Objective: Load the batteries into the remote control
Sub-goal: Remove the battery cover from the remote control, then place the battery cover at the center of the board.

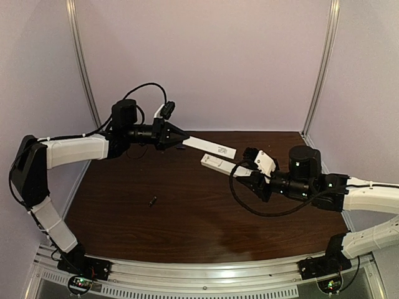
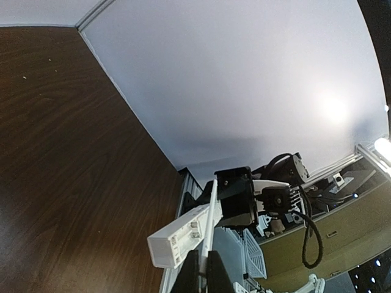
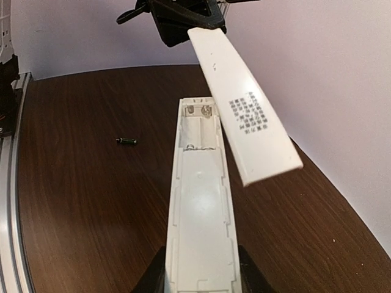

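Pale walls enclose a dark wooden tabletop [image 1: 187, 230]. Near its far edge the left gripper [image 1: 182, 141] is clamped on a flat white cover [image 1: 211, 147], held aloft. Toward the right edge, the right gripper [image 1: 247, 170] clasps the remote control [image 1: 218, 164], its battery bay uncovered. One battery [image 1: 152, 201] lies left of centre.

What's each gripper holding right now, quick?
Left gripper: closed on the battery cover, held off the table.
Right gripper: closed on the remote, battery bay facing up.
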You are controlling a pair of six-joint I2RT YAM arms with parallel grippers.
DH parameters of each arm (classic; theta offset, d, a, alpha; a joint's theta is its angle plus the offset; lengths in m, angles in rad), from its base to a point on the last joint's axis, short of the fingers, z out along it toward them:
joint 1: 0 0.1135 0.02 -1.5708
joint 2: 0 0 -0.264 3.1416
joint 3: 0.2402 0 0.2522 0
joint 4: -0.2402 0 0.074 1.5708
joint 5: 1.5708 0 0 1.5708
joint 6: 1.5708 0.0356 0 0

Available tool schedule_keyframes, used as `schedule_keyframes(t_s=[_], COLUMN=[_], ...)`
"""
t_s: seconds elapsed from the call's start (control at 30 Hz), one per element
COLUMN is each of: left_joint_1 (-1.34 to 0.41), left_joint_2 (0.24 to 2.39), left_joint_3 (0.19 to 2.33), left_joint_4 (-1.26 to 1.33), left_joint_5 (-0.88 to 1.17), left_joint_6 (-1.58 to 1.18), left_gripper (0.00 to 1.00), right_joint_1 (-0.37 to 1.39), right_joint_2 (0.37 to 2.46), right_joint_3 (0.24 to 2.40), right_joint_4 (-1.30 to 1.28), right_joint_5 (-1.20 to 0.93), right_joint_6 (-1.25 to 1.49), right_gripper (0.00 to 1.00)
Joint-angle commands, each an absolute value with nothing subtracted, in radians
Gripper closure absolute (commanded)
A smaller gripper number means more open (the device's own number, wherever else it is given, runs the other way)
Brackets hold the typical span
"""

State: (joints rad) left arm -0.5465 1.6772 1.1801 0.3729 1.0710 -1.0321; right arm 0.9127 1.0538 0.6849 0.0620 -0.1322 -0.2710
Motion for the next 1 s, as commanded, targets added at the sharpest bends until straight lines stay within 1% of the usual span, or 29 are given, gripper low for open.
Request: schedule_keyframes(t_s=[0.0,0.2,0.33,0.47,0.67,0.97], left_joint_1=[-0.482,-0.401,-0.366,-0.351,-0.353,-0.356], left_joint_2=[1.613,1.587,1.598,1.653,1.744,1.780], left_joint_3=[1.154,1.087,1.034,1.034,1.017,1.013], left_joint_4=[0.435,0.230,0.202,0.155,0.204,0.238], left_joint_5=[1.089,0.967,0.913,0.889,0.896,0.894], left_joint_6=[-1.053,-0.897,-0.854,-0.796,-0.786,-0.795], left_gripper=[1.00,1.00,1.00,1.00,1.00,1.00], right_joint_1=[0.916,0.917,0.915,0.913,0.908,0.898], right_joint_2=[1.050,1.122,1.155,1.189,1.269,1.417], right_joint_3=[0.653,0.602,0.558,0.509,0.478,0.479], right_joint_4=[0.108,0.159,0.215,0.278,0.371,0.490], right_joint_5=[-0.100,-0.102,-0.133,-0.167,-0.209,-0.205], right_joint_6=[-0.233,-0.190,-0.180,-0.180,-0.177,-0.188], right_gripper=[1.00,1.00,1.00,1.00,1.00,1.00])
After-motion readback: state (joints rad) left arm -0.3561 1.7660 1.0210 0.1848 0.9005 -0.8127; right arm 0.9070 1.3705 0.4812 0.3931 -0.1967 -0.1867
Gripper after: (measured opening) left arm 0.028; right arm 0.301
